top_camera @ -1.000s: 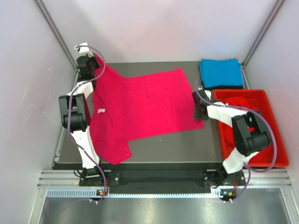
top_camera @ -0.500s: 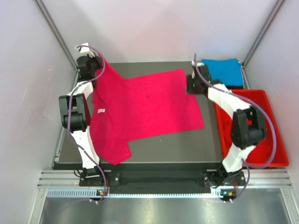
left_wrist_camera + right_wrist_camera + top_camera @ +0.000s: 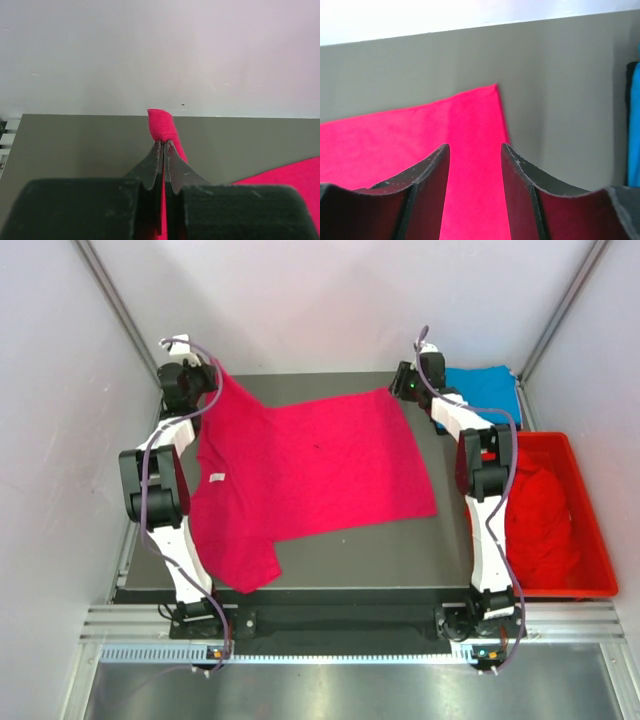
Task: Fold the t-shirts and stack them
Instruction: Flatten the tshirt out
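A pink-magenta t-shirt (image 3: 310, 465) lies spread across the dark table, collar end to the left. My left gripper (image 3: 203, 377) is at the far left and shut on a corner of it; in the left wrist view the pinched fabric (image 3: 161, 125) bulges beyond the closed tips of the left gripper (image 3: 164, 143). My right gripper (image 3: 405, 388) hovers open over the shirt's far right corner. In the right wrist view the pink cloth (image 3: 395, 135) shows between and below the spread fingers of the right gripper (image 3: 474, 147). A folded sky-blue t-shirt (image 3: 488, 392) lies at the far right.
A rigid red crate (image 3: 592, 540) stands on the right of the table with red t-shirts (image 3: 535, 520) heaped inside. White walls close in the back and both sides. The blue tee's edge (image 3: 635, 125) shows just right of the right gripper.
The right arm swung from the shirt's right edge by the crate up to its far right corner, and its jaws opened wider. The left gripper kept its hold.
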Robot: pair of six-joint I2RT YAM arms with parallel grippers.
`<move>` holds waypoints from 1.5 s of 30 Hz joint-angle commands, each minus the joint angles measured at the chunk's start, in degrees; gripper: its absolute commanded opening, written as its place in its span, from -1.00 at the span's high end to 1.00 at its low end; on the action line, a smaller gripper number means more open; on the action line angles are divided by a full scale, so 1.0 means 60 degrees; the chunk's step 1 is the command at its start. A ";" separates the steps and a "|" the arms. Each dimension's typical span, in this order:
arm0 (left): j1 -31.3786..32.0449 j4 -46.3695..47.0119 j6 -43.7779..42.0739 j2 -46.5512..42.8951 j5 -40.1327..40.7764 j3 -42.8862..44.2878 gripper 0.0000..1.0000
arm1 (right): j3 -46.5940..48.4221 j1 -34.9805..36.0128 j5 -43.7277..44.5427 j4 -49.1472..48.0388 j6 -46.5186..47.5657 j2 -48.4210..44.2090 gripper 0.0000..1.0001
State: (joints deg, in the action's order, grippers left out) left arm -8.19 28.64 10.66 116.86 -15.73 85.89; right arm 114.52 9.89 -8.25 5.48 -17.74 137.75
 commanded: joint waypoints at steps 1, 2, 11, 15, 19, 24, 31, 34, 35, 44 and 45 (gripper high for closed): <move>-0.0115 0.0485 -0.0150 -0.0551 -0.0455 -0.0076 1.00 | 0.0732 -0.0066 -0.0106 -0.2241 -0.0617 0.0607 0.10; -0.0101 0.0499 -0.0135 -0.0522 -0.0499 -0.0076 1.00 | 0.0878 -0.0066 -0.0017 -0.2362 -0.0662 0.0799 0.10; -0.0101 0.0821 -0.0106 -0.0419 -0.0616 -0.0164 1.00 | 0.2944 -0.0095 0.0362 -0.2656 -0.1877 0.2617 0.14; -0.0101 0.0895 0.0025 -0.0404 -0.0675 -0.0179 1.00 | 0.3267 -0.0081 0.1008 -0.1487 -0.2126 0.2691 0.20; -0.0101 0.1085 0.0245 -0.0419 -0.0792 -0.0266 1.00 | 0.3164 -0.0125 0.1097 -0.1294 -0.3061 0.2763 0.19; -0.0086 0.1393 0.0523 -0.0492 -0.0836 -0.0574 1.00 | 0.3618 -0.0066 0.1053 -0.0942 -0.3825 0.3203 0.22; -0.0115 0.1583 0.0670 -0.0550 -0.0836 -0.0735 1.00 | 0.3633 0.0036 0.1316 -0.0356 -0.3943 0.3174 0.34; -0.0101 0.1584 0.0685 -0.0565 -0.0821 -0.0735 1.00 | 0.3604 0.0036 0.1317 -0.0283 -0.3827 0.3115 0.44; -0.0115 0.1598 0.0685 -0.0580 -0.0821 -0.0735 1.00 | 0.3604 0.0036 0.1317 -0.0283 -0.3797 0.3086 0.48; -0.0115 0.1291 0.0392 -0.0712 -0.0763 -0.0750 1.00 | 0.3428 -0.0037 0.1229 -0.0839 -0.3533 0.2998 1.00; -0.0130 0.1262 0.0363 -0.0741 -0.0763 -0.0750 1.00 | 0.3428 -0.0066 0.1229 -0.0839 -0.3562 0.2998 1.00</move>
State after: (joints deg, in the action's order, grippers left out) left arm -8.60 33.36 13.80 116.73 -19.68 81.84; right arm 133.67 9.67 -1.26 2.11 -39.66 156.48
